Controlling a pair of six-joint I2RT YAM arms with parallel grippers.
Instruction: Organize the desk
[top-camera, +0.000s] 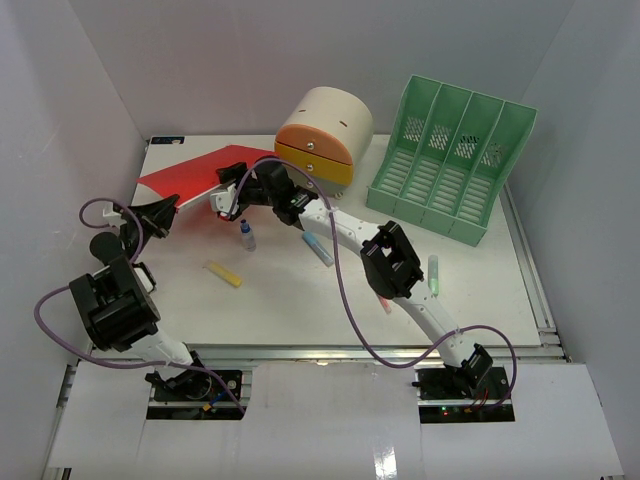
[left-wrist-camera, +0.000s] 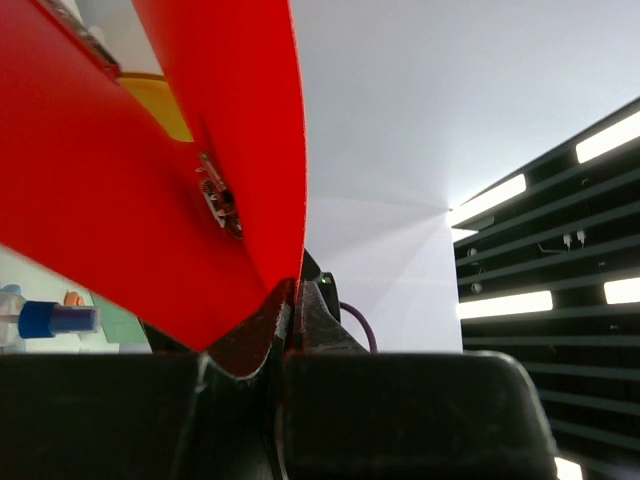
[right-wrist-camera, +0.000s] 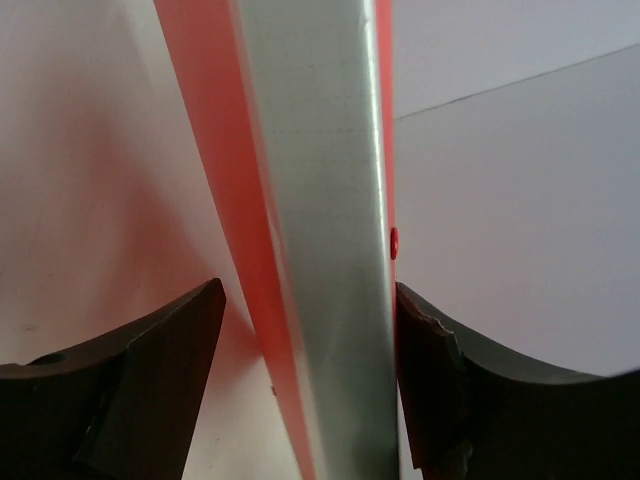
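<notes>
1. Left arm: rises from its base at the near left, folds back at a bulky elbow over the desk's left edge, and its forearm runs toward the far side.
2. Left fingers: closed tight on the near left corner of the red folder. The wrist view shows the red sheet pinched between them.
3. Red folder: at the far left of the desk, with one arm at each end.
4. Yellow flat stick: lying at a slant, near centre-left.
5. Small bottle with blue cap: just near of the folder.
6. Right fingers: spread apart astride the folder's right edge, seen edge-on in the wrist view. One finger touches the edge and the other stands off it.
7. Pale blue pen: partly under the right forearm.
8. Cream round drawer unit with orange fronts: far centre.
9. Right arm: stretched diagonally from the near right base to the far left, with its elbow over mid-desk.
10. Green marker: just right of that elbow.
11. Green slotted file rack: far right.
</notes>
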